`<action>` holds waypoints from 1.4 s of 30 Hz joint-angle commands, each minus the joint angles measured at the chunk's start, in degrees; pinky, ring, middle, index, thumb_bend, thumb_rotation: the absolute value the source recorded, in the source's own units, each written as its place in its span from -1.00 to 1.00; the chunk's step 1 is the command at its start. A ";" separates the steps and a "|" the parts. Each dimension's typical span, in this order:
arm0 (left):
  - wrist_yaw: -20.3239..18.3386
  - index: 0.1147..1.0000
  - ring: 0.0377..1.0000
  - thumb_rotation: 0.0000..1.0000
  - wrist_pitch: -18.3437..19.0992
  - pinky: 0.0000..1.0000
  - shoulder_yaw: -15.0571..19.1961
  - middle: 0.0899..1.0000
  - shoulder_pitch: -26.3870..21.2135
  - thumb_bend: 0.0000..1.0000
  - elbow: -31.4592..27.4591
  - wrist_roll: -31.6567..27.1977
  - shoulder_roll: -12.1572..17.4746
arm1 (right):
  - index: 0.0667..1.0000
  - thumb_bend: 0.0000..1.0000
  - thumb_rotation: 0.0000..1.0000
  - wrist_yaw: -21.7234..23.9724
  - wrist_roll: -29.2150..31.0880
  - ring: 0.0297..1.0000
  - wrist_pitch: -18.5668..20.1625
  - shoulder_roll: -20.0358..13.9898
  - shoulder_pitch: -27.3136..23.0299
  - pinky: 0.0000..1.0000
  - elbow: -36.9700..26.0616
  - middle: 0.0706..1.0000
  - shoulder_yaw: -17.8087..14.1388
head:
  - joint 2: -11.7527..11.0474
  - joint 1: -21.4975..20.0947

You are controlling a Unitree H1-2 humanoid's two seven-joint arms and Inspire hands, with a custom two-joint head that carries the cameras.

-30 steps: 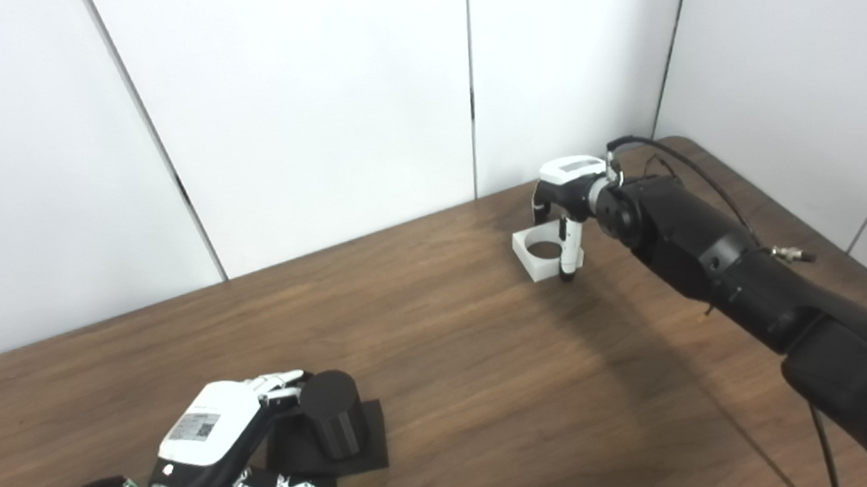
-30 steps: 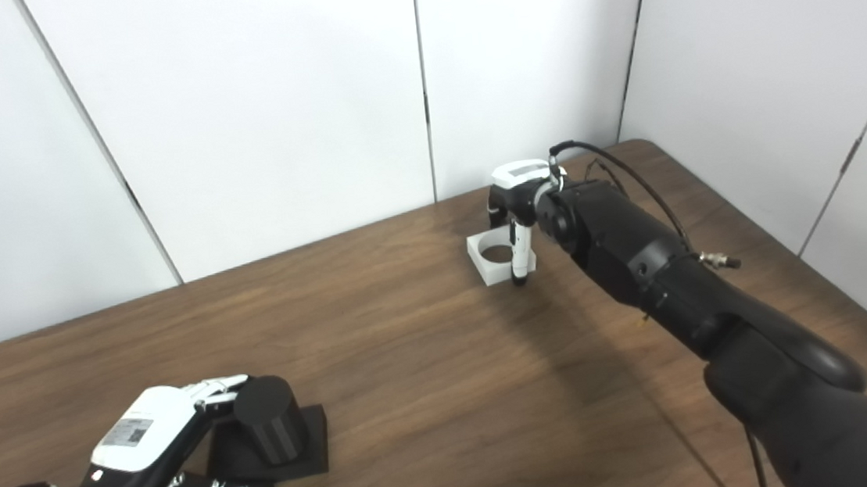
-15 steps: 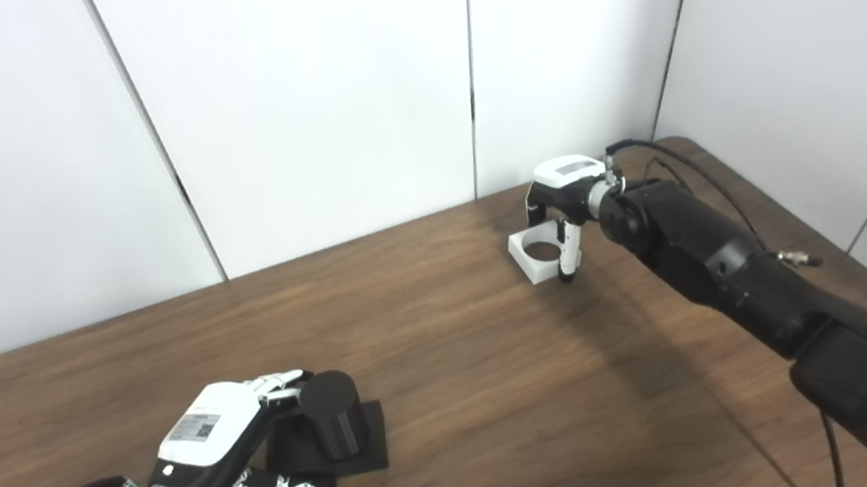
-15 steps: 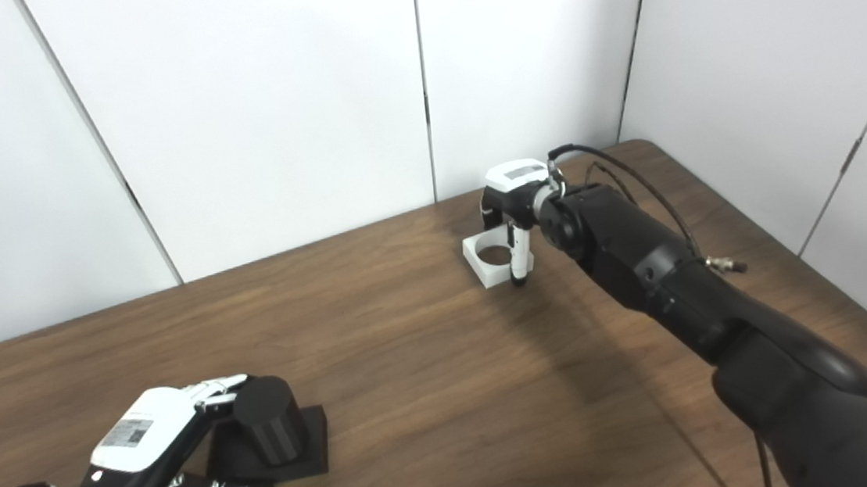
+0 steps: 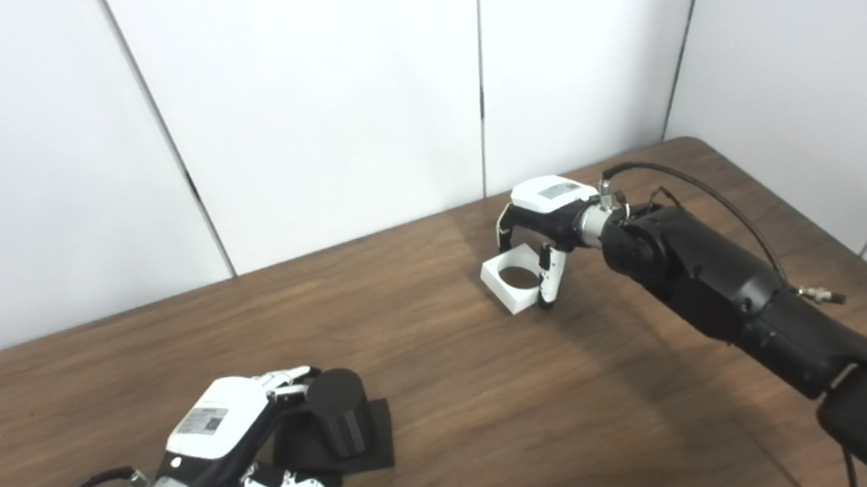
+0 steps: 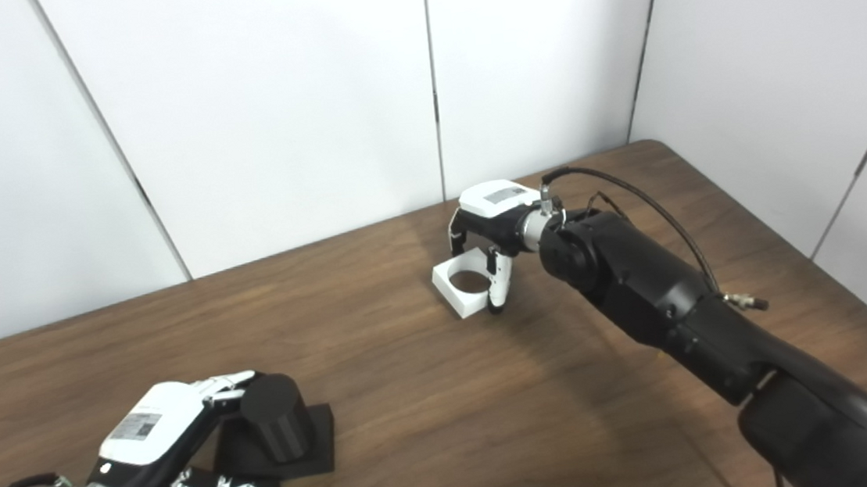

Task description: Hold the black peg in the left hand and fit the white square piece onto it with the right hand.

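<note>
Setting: robot test cell or laboratory bench, not a home or shop.

Evidence:
- Plain white wall panels across the upper half of the frame, joined by dark vertical seams, with a further panel angled in at the upper right to form an enclosing corner. No windows, shelves, signs or decoration on them.
- Dark wood-grain table filling the lower half, its rounded far corner at the right against the panels.
- Bare cabling looping over the black robot arm at the right; a metal connector projects from the arm's side.
- Even, shadow-soft indoor lighting.
</note>
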 commanded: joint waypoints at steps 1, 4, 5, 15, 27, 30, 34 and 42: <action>-4.83 0.09 0.72 -0.58 -0.29 0.59 -2.11 0.76 2.89 0.80 2.02 2.36 1.49 | -0.11 0.04 -0.74 0.21 0.30 0.69 -0.92 -1.42 -2.87 0.76 -3.08 0.50 -1.59 | 0.19 0.78; -4.74 0.08 0.72 -0.56 -0.11 0.59 -2.20 0.76 2.74 0.80 2.30 2.41 1.00 | -0.11 0.04 -0.74 1.24 0.61 0.68 -1.64 -1.45 -2.96 0.73 -6.25 0.48 -1.79 | 0.50 2.56; -4.63 0.08 0.72 -0.56 -0.09 0.59 -2.20 0.76 2.71 0.80 2.45 2.38 0.79 | -0.11 0.04 -0.74 1.26 0.87 0.67 -1.94 -1.37 -2.92 0.71 -7.13 0.47 -2.00 | 0.78 4.10; -4.18 0.04 0.73 -0.48 1.13 0.60 -2.95 0.77 2.06 0.79 3.62 4.15 -1.72 | -0.12 0.05 -0.74 1.15 1.20 0.58 -5.80 -0.63 -2.34 0.53 -14.64 0.40 -3.65 | 1.45 12.16; -4.20 0.04 0.76 -0.47 2.78 0.62 -3.06 0.79 1.53 0.77 3.67 5.15 -3.35 | -0.12 0.04 -0.73 3.67 2.28 0.51 -9.60 1.44 -3.18 0.42 -20.43 0.38 -3.47 | 1.82 14.61; -4.22 0.04 0.76 -0.48 3.03 0.64 -3.03 0.79 1.48 0.77 3.67 4.93 -3.55 | -0.12 0.04 -0.73 4.93 2.58 0.52 -9.73 2.28 -3.36 0.41 -21.98 0.39 -3.34 | 1.86 14.60; -3.98 0.03 0.75 -0.46 2.95 0.63 -3.23 0.79 1.34 0.77 3.71 5.39 -3.58 | -0.12 0.04 -0.73 7.21 2.36 0.54 -9.08 3.56 -3.67 0.43 -23.97 0.41 -3.02 | 1.82 14.43; -4.20 0.02 0.74 -0.50 3.40 0.61 -3.02 0.77 1.54 0.79 3.21 5.12 -3.77 | -0.12 0.04 -0.73 9.50 3.08 0.54 -9.96 5.64 -3.67 0.42 -26.51 0.40 -2.60 | 2.20 14.38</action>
